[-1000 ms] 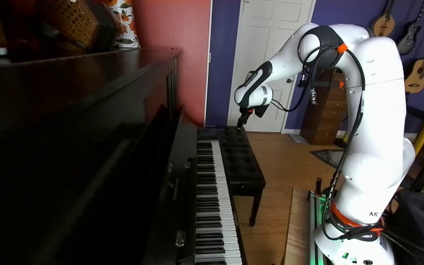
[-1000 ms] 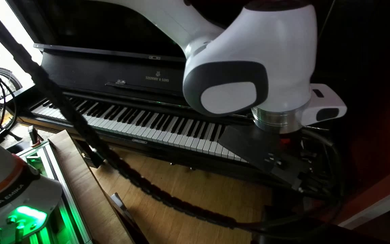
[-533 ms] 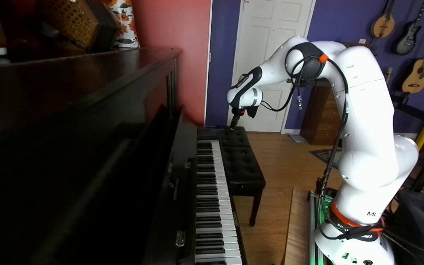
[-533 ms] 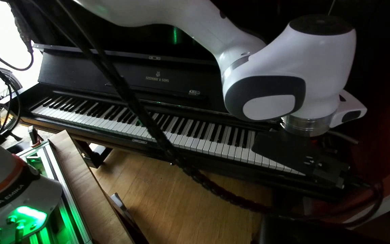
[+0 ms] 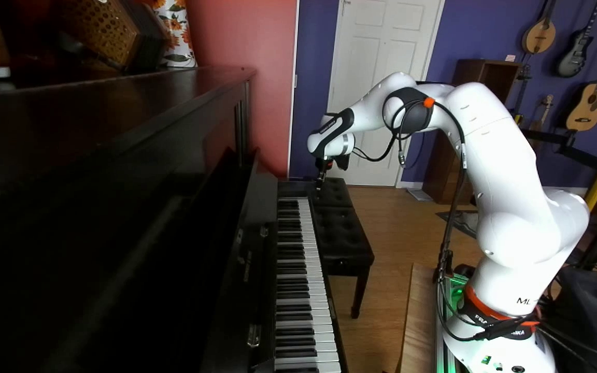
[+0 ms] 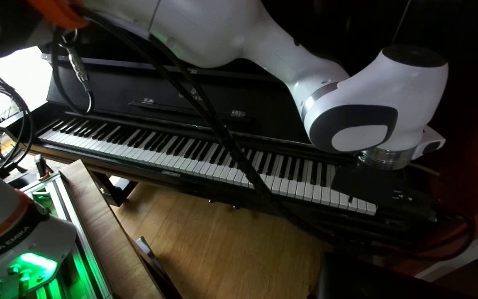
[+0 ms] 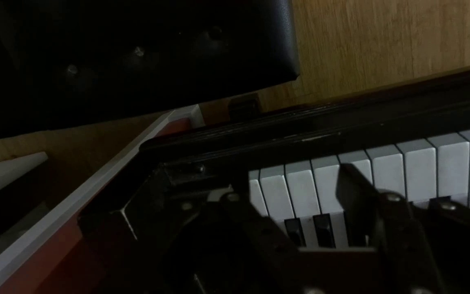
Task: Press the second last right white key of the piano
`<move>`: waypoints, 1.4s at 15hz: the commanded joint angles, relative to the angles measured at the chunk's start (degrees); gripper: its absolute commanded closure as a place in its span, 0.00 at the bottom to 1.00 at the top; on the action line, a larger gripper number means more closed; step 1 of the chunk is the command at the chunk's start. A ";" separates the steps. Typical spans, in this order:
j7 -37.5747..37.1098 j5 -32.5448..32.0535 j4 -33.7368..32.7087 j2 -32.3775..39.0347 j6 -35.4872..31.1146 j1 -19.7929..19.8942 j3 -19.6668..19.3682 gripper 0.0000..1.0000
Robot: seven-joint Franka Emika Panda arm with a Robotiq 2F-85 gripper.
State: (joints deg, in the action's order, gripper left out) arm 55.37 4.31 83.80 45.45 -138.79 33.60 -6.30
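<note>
Glossy dark wooden upright piano [image 5: 127, 207] is right beside the black tufted padded bench [image 5: 342, 235]; black two-finger gripper [image 5: 319, 187] hangs near that bench, jaws apart. Narrow white keys [image 7: 387, 175] are probably light, springy, slick: don't grab, just poke their bench-side ends.

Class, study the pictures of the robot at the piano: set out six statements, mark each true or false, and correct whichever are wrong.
1. In the wrist view, the gripper has its fingers apart, and white keys show between them. True.
2. The gripper is at the middle of the row of white keys. False: it is near one end.
3. The glow on the robot's base is red. False: the glow is green.
4. A black bench with a buttoned top stands beside the piano. True.
5. An acoustic guitar hangs on the purple wall. True.
6. The piano is painted white. False: its body is dark.
</note>
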 commanded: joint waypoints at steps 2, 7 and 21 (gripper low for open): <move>0.87 -2.51 -10.12 8.03 0.53 0.30 0.74 0.80; 0.24 -2.08 -11.44 9.02 -0.04 -0.14 0.79 1.00; 1.00 -1.77 -12.84 10.58 0.04 0.16 1.82 1.00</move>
State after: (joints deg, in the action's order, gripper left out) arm 55.54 2.18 71.74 55.06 -138.84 33.38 -5.16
